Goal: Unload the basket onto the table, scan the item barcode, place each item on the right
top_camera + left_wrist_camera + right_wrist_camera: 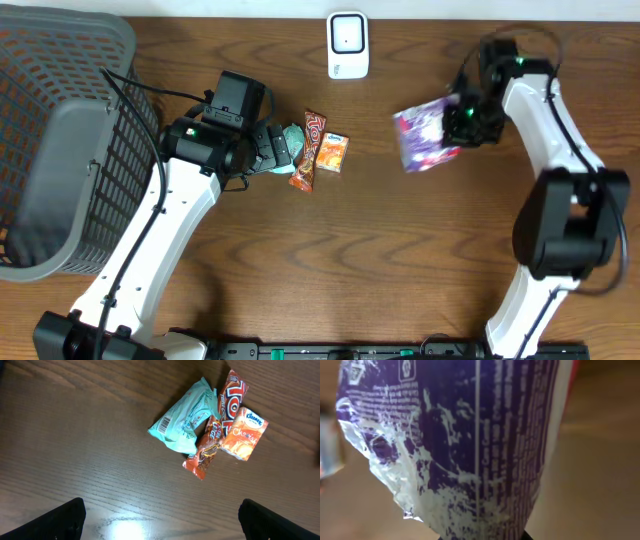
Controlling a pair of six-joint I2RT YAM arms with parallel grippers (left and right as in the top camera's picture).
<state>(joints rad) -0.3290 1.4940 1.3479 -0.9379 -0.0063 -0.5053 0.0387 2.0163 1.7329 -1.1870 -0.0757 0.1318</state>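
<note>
Now, at the far left sits a grey basket [60, 130]. The left gripper [272, 147] hangs beside a green packet [187, 417], a red candy bar [220, 420] and an orange tissue pack [245, 435], jaws wide open, holding nothing. The white scanner [347, 45] stands at the top middle. At the upper right, the right gripper [463, 122] has its jaws pinched shut on the purple bag [425, 138]. I think picking up is done. Next, the bag must go to the scanner, barcode turned to face it.
</note>
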